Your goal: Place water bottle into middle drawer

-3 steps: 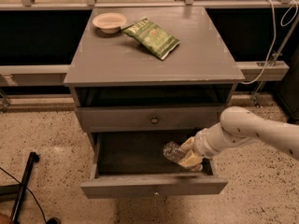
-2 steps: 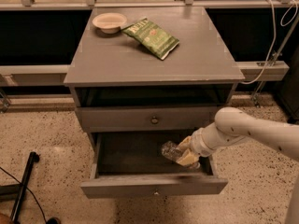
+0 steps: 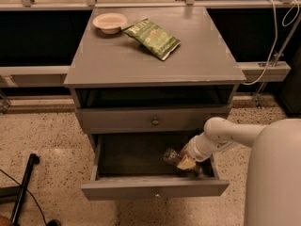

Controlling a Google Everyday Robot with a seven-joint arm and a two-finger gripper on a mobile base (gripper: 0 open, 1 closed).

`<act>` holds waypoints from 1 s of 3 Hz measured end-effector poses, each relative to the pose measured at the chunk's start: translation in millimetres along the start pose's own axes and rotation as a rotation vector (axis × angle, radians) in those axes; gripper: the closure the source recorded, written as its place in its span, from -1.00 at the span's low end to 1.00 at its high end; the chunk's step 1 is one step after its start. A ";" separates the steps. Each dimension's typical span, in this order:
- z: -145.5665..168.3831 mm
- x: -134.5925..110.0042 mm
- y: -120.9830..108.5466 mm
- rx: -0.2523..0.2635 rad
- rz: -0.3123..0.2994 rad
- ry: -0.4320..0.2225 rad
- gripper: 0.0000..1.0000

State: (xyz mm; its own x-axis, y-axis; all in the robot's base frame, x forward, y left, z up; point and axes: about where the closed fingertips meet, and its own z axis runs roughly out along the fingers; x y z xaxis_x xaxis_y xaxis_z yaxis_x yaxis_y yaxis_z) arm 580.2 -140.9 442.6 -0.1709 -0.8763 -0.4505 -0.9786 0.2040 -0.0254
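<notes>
The middle drawer (image 3: 155, 188) of the grey cabinet is pulled open and shows a dark interior. My white arm reaches in from the right. My gripper (image 3: 184, 161) is inside the drawer at its right side, low over the floor of the drawer. It is letting go of the small clear water bottle (image 3: 171, 156), which sticks out to the left of the fingers and lies tilted just above or on the drawer floor. The upper grey drawer (image 3: 155, 120) with the round knob is closed.
On the cabinet top (image 3: 117, 60) lie a green snack bag (image 3: 151, 37) and a small white bowl (image 3: 110, 22). A black pole (image 3: 23, 187) lies on the speckled floor at the left. A rail and white cable (image 3: 275, 41) stand at the right.
My arm has swung closer to the camera and reaches more steeply down into the drawer. The gripper is now letting go of the bottle at about the same spot at the drawer's right side.
</notes>
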 end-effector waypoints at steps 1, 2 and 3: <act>22.7 18.2 3.7 0.011 0.041 0.048 -0.10; 24.4 19.2 2.8 0.016 0.047 0.051 -0.59; 22.8 14.9 5.3 0.009 0.044 0.049 -1.00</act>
State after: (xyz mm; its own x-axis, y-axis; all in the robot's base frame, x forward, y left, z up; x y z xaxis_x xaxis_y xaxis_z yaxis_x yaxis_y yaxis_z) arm 575.1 -142.8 415.4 -0.2194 -0.8865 -0.4074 -0.9690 0.2466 -0.0146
